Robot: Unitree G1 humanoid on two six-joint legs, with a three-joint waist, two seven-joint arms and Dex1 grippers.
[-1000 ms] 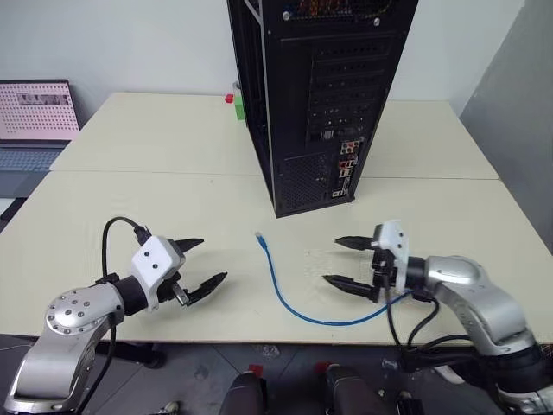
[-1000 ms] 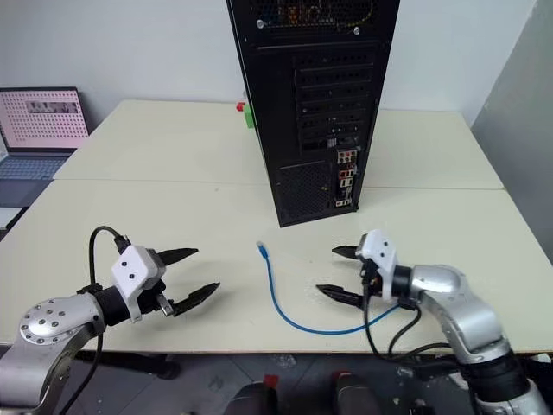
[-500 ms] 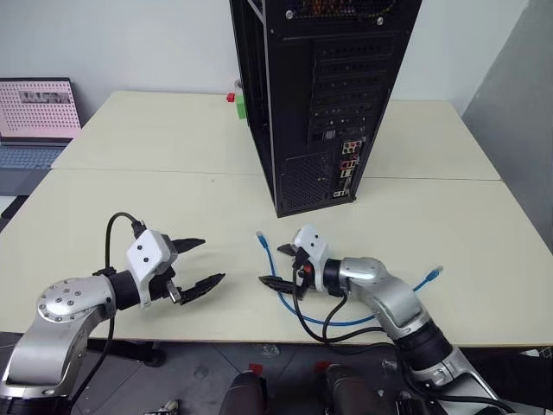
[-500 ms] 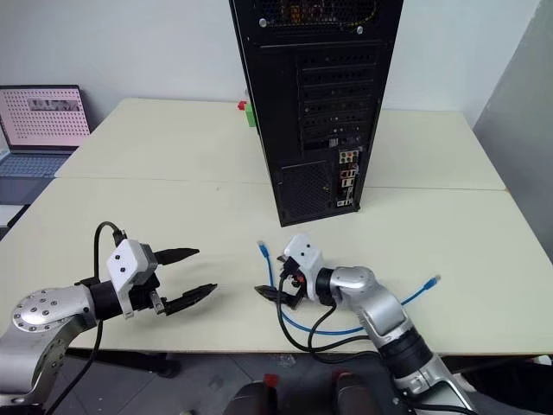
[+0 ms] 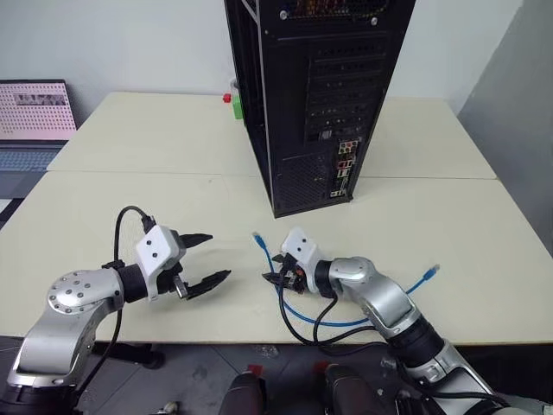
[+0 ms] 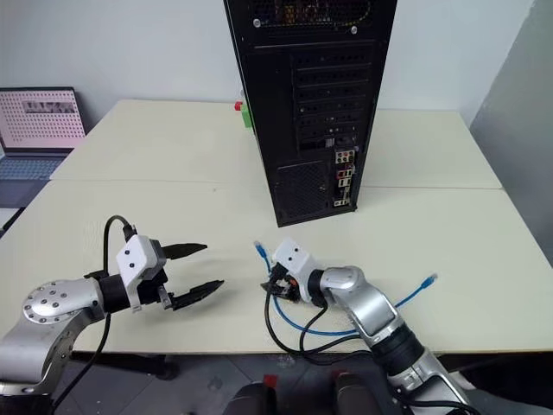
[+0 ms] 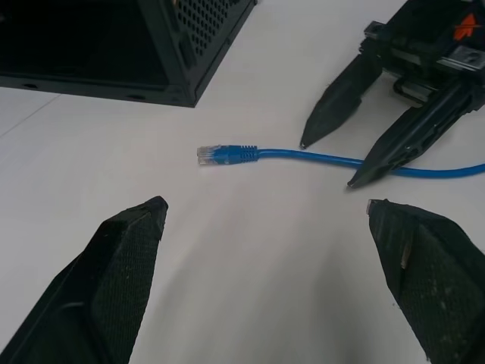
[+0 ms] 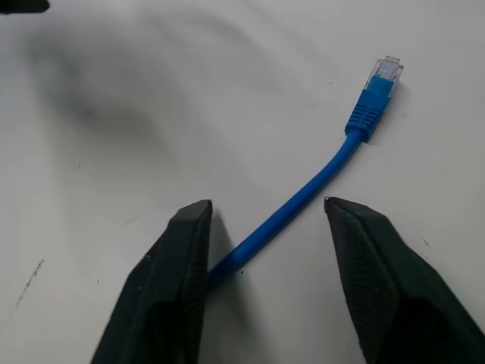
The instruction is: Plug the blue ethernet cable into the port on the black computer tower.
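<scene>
The right gripper (image 8: 261, 227) has swung in from just right of the tabletop's middle, jaws half-closed straddling the blue ethernet cable (image 8: 318, 182) lying before the black computer tower (image 5: 320, 95), ready to pinch; left gripper (image 5: 206, 258) gapes empty.

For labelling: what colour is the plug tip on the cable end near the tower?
Clear, see-through tip on a blue boot, on the blue ethernet cable; best in the right wrist view.
</scene>
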